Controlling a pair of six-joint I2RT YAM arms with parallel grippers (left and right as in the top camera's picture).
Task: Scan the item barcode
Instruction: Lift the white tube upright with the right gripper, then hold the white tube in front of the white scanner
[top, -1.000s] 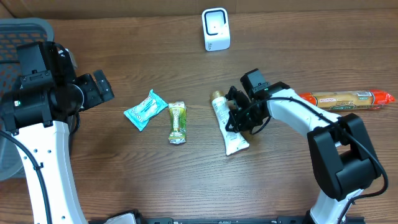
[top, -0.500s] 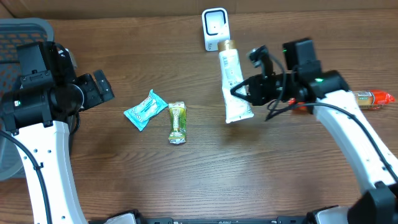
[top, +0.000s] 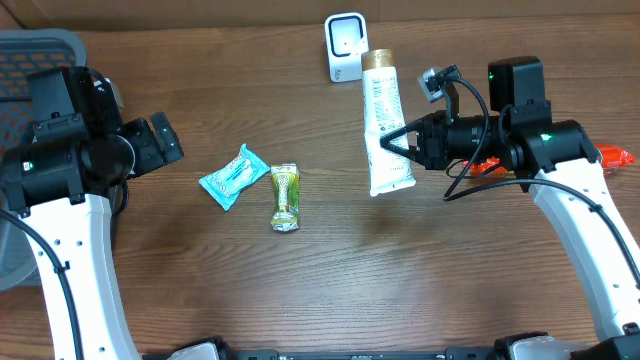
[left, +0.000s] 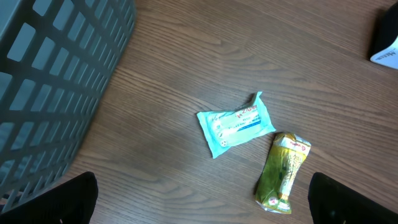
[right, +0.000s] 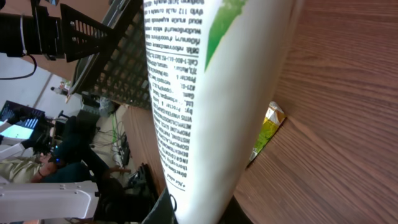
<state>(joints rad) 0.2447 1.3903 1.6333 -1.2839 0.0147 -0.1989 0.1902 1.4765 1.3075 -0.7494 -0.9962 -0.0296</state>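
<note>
While the right arm reaches in from the right edge, its right claw (top: 393, 143) is clenched on the lower half of item one, a white plastic squeeze tube with a gold cap and green print (top: 383, 115), held clear of the brown wooden table (top: 330, 290). The gold cap points to the far side, just beside item two, a small white box-shaped barcode scanner (top: 347, 47) standing upright. The right wrist view fills with the tube's fine black print.

Item three: a flat teal foil packet (top: 233, 176), lying left of centre.
Item four: a green-and-yellow sachet (top: 285, 197), just beside the teal packet, apart from it.
Item five: a grey slatted plastic basket (top: 40, 45), far left corner.
Item six: an orange sausage-shaped pack (top: 612, 155), mostly hidden behind the right arm.

Left claw (top: 163, 140): released, jaws spread wide, holding nothing, near the basket.
</note>
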